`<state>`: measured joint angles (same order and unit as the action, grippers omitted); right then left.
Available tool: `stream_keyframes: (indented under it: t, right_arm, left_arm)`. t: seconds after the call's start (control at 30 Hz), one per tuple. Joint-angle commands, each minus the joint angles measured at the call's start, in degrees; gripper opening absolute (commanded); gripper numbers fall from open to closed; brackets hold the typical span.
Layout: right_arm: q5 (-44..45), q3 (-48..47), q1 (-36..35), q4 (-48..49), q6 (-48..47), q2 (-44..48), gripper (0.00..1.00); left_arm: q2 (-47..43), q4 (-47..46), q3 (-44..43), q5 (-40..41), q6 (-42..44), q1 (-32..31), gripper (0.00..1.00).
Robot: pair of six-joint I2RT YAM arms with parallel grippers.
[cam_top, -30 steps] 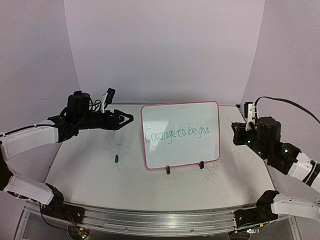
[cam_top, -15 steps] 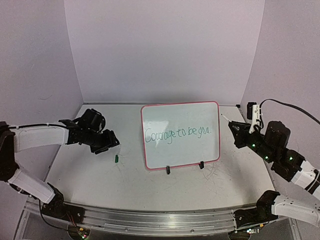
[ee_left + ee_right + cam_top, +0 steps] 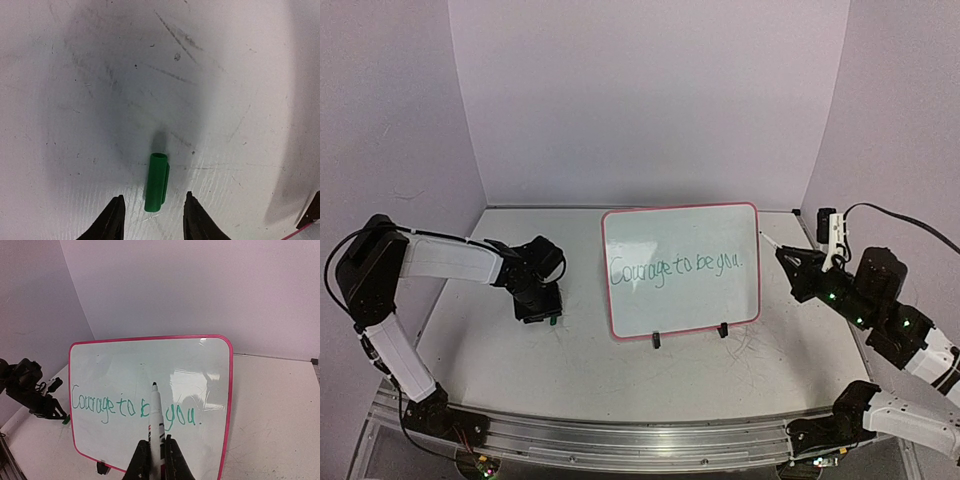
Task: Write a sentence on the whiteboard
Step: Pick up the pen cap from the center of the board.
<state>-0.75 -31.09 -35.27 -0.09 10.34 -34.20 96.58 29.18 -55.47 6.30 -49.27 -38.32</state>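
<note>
Closing left jaws now astride cap (image 3: 157, 182)

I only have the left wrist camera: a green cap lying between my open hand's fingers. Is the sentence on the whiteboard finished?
Observer: Looks so; the sentence on the whiteboard reads "Courage to be you." with a full stop.
Operator: Where's the marker?
Observer: The right hand is shut on the marker, bare tip pointing at the whiteboard.
Operator: Where's the cap relative to the whiteboard?
Observer: On the table, left of its lower left corner.
</note>
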Motion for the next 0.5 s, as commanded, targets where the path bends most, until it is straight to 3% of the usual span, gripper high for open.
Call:
stream_keyframes:
  t: [0.0,0.2,0.47]
  right_arm:
    - [-0.7,-0.4,0.3,1.2,0.1,-0.3,0.0]
    - [-1.3,-1.2,0.3,0.9,-0.1,-1.3,0.0]
    - [-0.6,-2.3,0.3,0.2,0.1,-2.4,0.0]
  left_arm:
    - [3.6,0.9,-4.7,3.2,2.3,-0.4,0.36]
    - [7.0,0.8,-5.7,3.3,4.4,-1.5,0.26]
    - [6.4,0.6,-1.9,4.8,5.0,-2.8,0.22]
